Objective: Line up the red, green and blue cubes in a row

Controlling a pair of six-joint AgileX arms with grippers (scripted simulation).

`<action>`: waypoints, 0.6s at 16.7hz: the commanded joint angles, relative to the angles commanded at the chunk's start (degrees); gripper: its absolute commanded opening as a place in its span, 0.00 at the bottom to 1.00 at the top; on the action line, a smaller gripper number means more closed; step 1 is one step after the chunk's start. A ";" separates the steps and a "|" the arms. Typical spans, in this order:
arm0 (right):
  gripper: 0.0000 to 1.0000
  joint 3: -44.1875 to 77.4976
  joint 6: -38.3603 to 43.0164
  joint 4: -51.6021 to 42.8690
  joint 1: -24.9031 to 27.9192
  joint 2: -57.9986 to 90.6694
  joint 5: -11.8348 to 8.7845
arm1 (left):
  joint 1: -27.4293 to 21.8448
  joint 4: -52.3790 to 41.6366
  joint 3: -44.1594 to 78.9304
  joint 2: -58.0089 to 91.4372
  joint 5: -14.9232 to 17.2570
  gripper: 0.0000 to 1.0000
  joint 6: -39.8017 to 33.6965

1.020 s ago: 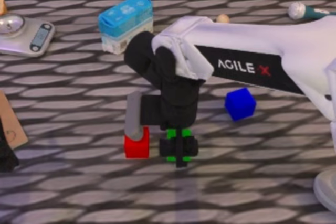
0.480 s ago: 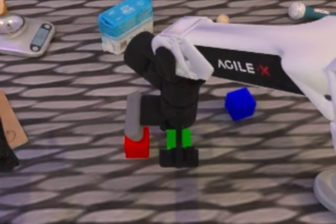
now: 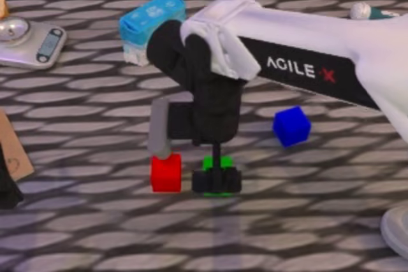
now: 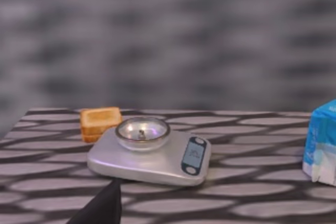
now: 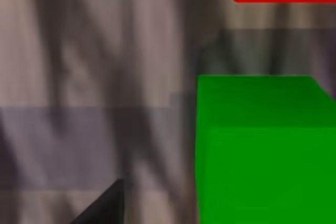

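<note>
Red cube (image 3: 166, 172) sits just beside the green cube (image 3: 212, 163), blue cube (image 3: 292, 125) well apart.

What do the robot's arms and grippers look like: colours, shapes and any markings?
The right arm is a glossy white tube bearing a black panel with white "AGILE" lettering and a red X. Its wrist is a bulky matte black housing with a grey block on one side. The right gripper is black with two short fingers. Of the left arm, only a dark sliver shows at the table's left edge.
</note>
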 joint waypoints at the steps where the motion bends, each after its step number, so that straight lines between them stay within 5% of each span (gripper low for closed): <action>1: 1.00 1.73 -0.14 -2.50 0.19 -0.39 -0.03 | 0.00 0.00 0.00 0.00 0.00 1.00 0.00; 10: 1.00 5.83 0.60 -7.21 -0.14 -1.46 0.00 | 0.00 0.00 0.00 0.00 0.00 1.00 0.00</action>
